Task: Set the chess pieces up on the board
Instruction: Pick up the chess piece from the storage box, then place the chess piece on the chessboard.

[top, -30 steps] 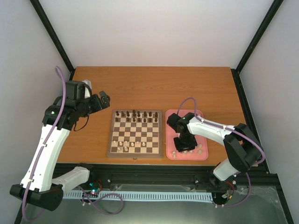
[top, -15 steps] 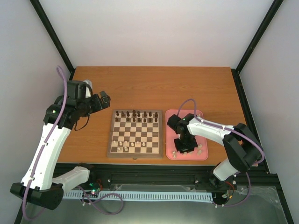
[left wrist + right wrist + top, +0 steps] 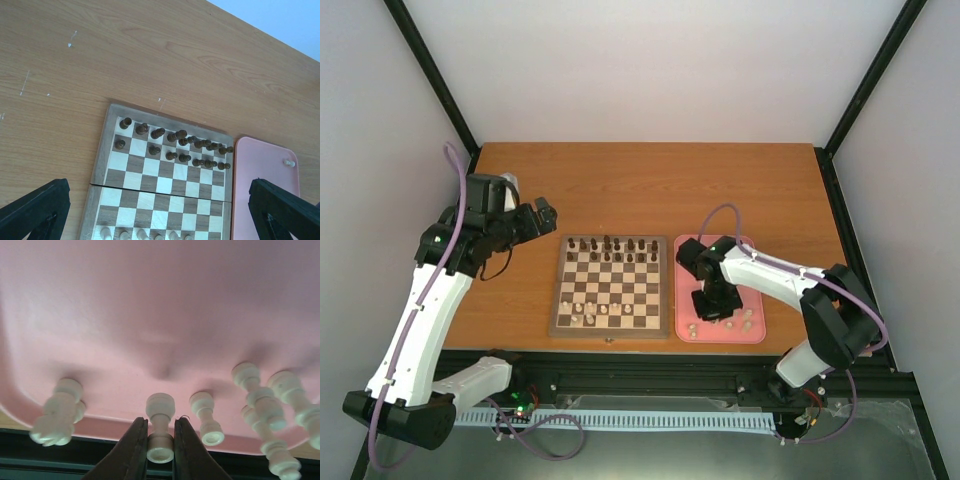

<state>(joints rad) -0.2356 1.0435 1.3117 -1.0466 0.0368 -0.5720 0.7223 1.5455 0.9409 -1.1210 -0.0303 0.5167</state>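
Top view: the board (image 3: 610, 287) lies left of the pink tray (image 3: 757, 300). The right gripper (image 3: 712, 312) is over the tray, the left gripper (image 3: 548, 212) far left of it.
Left wrist: jaws spread.
Right wrist only: six chess pieces (image 3: 206, 417) at the tray's near edge, jaws pinching one chess piece (image 3: 160, 432).

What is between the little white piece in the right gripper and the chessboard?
The right gripper pinches the white piece in the pink tray. Close on both sides stand other white pieces, so lifting straight up looks safest. Nothing visible lies between tray and board.
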